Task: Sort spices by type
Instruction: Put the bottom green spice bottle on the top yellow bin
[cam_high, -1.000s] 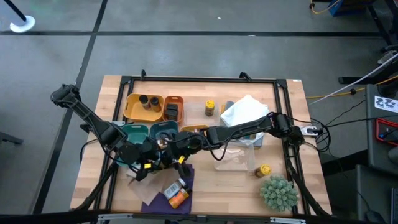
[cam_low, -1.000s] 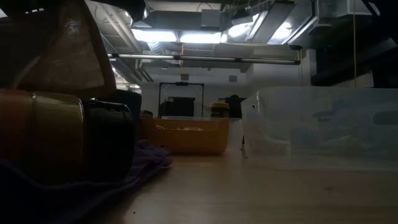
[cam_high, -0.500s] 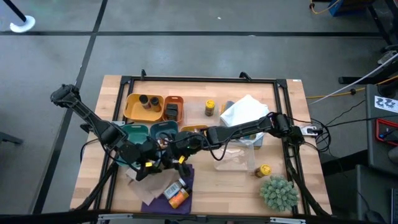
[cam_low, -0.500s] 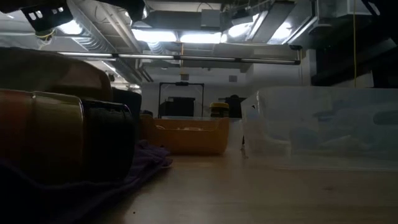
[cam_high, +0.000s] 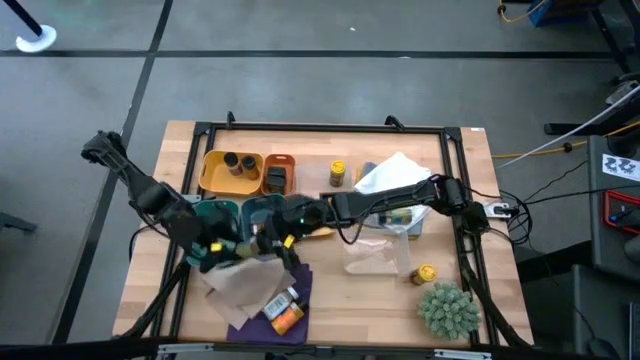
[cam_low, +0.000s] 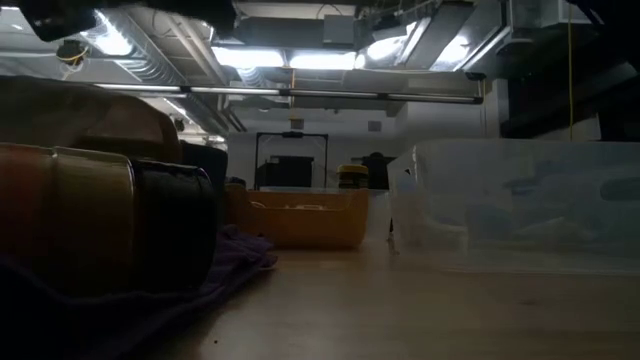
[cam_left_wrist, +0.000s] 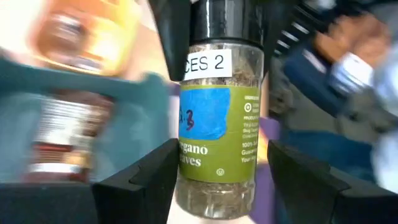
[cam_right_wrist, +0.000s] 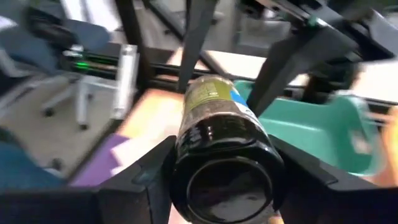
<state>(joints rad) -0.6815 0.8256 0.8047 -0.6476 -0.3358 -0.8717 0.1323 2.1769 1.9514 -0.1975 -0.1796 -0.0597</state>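
The oregano jar (cam_left_wrist: 217, 143), black-capped with a green and blue label, hangs in the air just over the near edge of the teal tray (cam_high: 262, 206), between both grippers. The right gripper (cam_right_wrist: 221, 155) reaches in from the far side of the teal tray, and its fingers (cam_right_wrist: 163, 168) press on either side of the black cap, so it holds the jar by the top. The left gripper (cam_left_wrist: 217, 162) faces the jar's label from the opposite side; its fingers (cam_left_wrist: 155, 174) flank the glass body, spread wide enough that slim gaps show at both sides, gripping nothing. Beside the teal tray, toward the table's back edge, sit a yellow tray (cam_high: 210, 178) with two dark-capped jars and an orange tray (cam_high: 279, 160) with a dark one. Farther from the teal tray, on the right arm's side, a yellow-capped jar (cam_high: 337, 174) stands upright. On the front side of the teal tray a purple cloth (cam_high: 248, 318) carries a black-capped bottle (cam_high: 285, 316) lying on its side. Well away from the teal tray, at the table's front corner, stands a spiky plant (cam_high: 447, 308), with another yellow-capped jar (cam_high: 425, 272) just beside it.
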